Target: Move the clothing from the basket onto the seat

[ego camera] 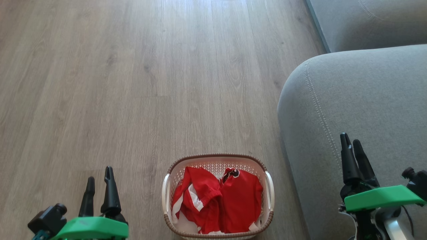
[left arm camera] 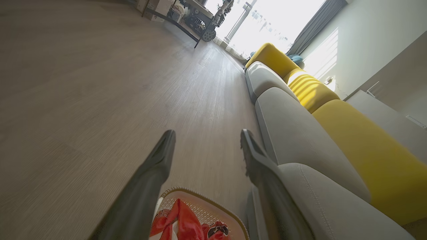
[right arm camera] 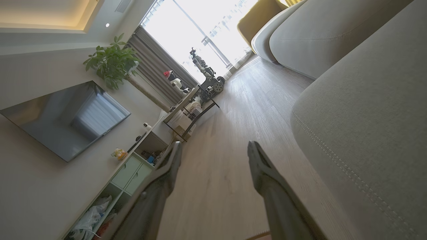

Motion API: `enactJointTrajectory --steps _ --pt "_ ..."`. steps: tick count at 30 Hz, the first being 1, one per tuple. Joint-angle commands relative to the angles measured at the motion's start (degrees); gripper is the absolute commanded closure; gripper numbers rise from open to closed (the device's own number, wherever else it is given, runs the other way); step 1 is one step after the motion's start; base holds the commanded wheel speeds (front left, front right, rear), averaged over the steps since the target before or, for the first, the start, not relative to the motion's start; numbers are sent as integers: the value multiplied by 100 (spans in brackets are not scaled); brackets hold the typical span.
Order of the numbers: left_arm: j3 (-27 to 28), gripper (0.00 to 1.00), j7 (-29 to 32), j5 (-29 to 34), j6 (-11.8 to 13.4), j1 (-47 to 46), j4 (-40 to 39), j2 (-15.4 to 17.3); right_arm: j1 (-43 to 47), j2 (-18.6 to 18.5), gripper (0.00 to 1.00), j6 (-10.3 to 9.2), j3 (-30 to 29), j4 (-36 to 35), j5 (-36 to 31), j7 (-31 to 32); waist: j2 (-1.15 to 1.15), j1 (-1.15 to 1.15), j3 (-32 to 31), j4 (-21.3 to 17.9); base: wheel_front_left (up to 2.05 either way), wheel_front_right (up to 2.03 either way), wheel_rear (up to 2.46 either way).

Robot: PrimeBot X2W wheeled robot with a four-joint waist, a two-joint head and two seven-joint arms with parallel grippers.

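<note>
left gripper [ego camera: 99, 175], right gripper [ego camera: 350, 138] wide open, empty | red jersey clothing [ego camera: 240, 200] in oval cream perforated plastic basket [ego camera: 217, 155] | risk: thin fabric slips, or snags and lifts basket, before grey fabric seat [ego camera: 367, 100]

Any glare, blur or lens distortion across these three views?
Head view: even, soft light, sharp; red jersey clothing in the cream perforated basket reads clearly. Left wrist view: bright window blown out, wide-angle stretch, left tool soft up close. Right wrist view: window also overexposed, right tool blurred.
</note>
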Motion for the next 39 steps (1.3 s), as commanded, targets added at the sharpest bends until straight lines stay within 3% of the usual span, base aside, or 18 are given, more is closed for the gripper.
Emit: enactJointTrajectory --steps 1,39 --pt "80 0 -74 201 26 -123 -167 93 -134 -18 0 29 -15 -212 -232 -58 0 0 0 4 0 0 0" --pt "-191 0 -710 2767 318 -118 389 126 27 472 0 44 -612 30 -3634 -110 0 0 -68 48 0 0 0"
